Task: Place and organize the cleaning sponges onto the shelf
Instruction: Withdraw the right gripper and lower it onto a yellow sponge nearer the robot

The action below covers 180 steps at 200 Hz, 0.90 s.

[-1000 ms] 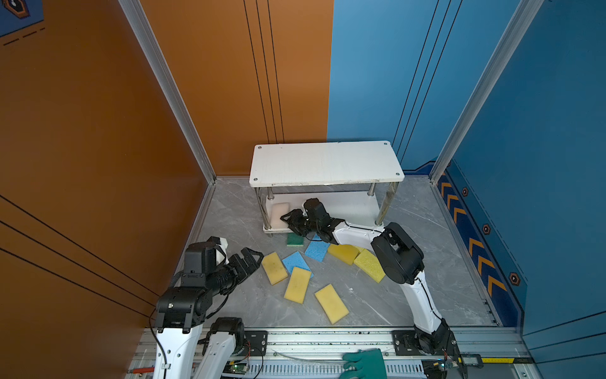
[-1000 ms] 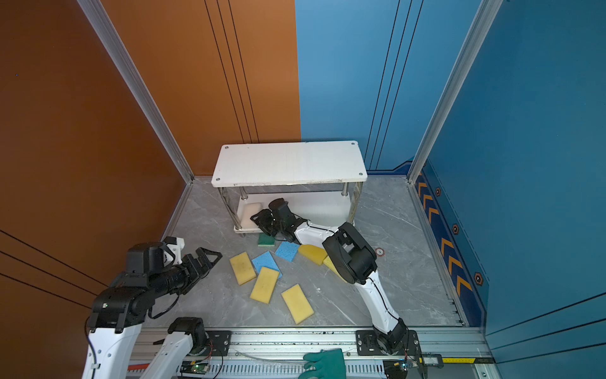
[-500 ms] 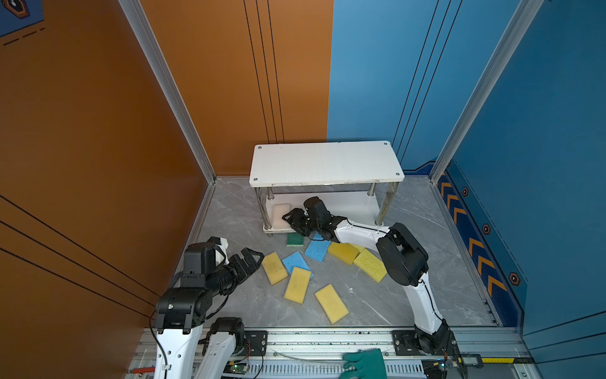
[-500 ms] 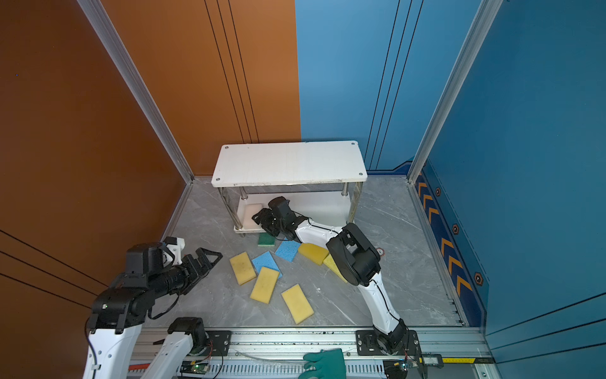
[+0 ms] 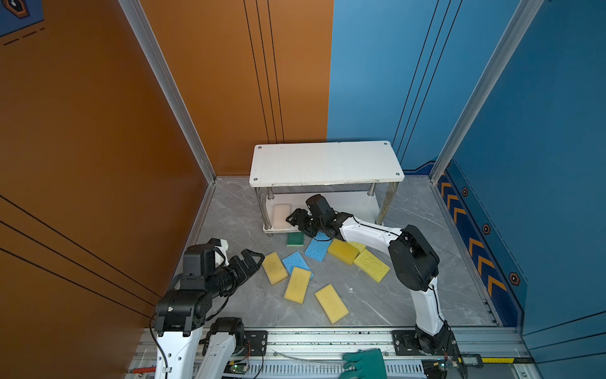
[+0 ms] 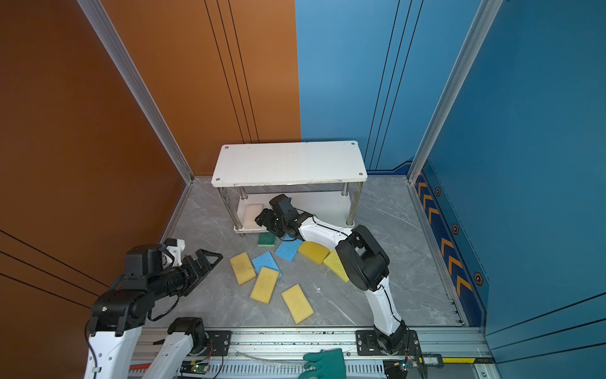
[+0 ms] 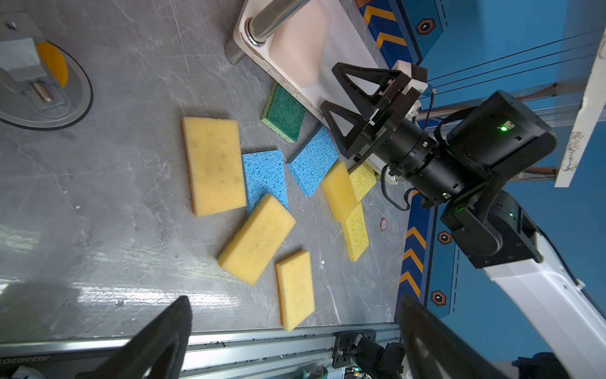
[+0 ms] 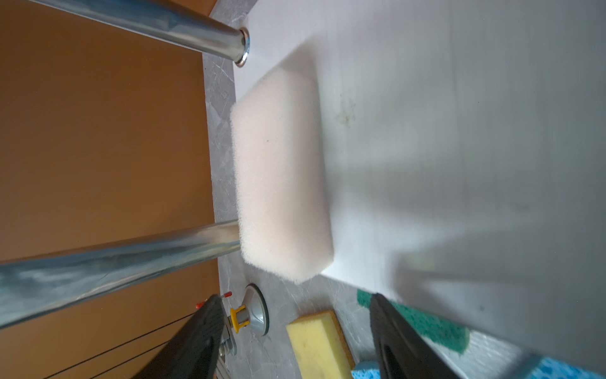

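The shelf (image 5: 326,162) stands at the back, a white two-tier rack on chrome posts. A pale pink-beige sponge (image 5: 282,213) (image 8: 282,183) lies flat at the left end of its lower board. My right gripper (image 5: 296,220) (image 8: 293,302) is open just in front of that sponge, holding nothing. On the floor lie a dark green sponge (image 5: 295,239), two light blue sponges (image 5: 318,247) (image 5: 295,262) and several yellow sponges (image 5: 298,284). Open and empty, my left gripper (image 5: 252,259) (image 7: 295,300) hovers left of the nearest yellow sponge (image 5: 273,267).
A teal rubber glove (image 5: 365,364) lies on the aluminium rail (image 5: 328,341) at the front. Orange and blue walls close in the grey floor on the left, back and right. The right arm's elbow (image 5: 413,259) hangs over the yellow sponges on the right.
My right gripper's jaws have spread wider, clear of the pink-beige sponge, which stays on the lower board. The right elbow has shifted right. The left arm has not moved.
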Available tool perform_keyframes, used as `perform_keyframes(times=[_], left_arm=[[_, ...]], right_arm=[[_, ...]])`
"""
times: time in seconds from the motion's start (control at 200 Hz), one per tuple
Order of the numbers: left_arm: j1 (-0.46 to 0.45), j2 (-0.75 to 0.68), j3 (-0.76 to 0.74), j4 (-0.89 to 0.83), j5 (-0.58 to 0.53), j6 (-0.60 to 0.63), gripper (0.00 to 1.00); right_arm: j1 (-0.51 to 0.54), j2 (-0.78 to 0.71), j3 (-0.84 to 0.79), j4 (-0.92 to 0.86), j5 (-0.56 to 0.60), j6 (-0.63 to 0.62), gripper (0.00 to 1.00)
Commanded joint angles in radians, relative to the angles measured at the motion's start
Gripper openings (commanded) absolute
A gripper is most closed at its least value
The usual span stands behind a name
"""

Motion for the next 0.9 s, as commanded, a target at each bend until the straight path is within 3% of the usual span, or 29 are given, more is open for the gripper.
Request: perform_keyframes(times=[0.0, 0.275, 0.571, 0.741, 0.896], left_arm=[[0.01, 0.002, -0.024, -0.001, 0.044, -0.001, 0.98], [0.01, 0.036, -0.1, 0.099, 0.145, -0.023, 0.98], [-0.076, 0.047, -0.245, 0.225, 0.205, -0.089, 0.98], [-0.199, 0.103, -0.293, 0.299, 0.173, -0.12, 0.98], [-0.279, 0.161, -0.303, 0.383, 0.151, -0.147, 0.98]], right_arm=[[0.011, -0.132, -0.029, -0.102, 0.004, -0.106, 0.72], [0.043, -0.365, -0.147, -0.393, 0.018, -0.239, 0.72], [0.091, -0.563, -0.242, -0.866, -0.045, -0.517, 0.72], [0.147, -0.624, -0.363, -0.915, -0.054, -0.552, 0.69], [0.213, -0.58, -0.42, -0.909, 0.004, -0.575, 0.68]])
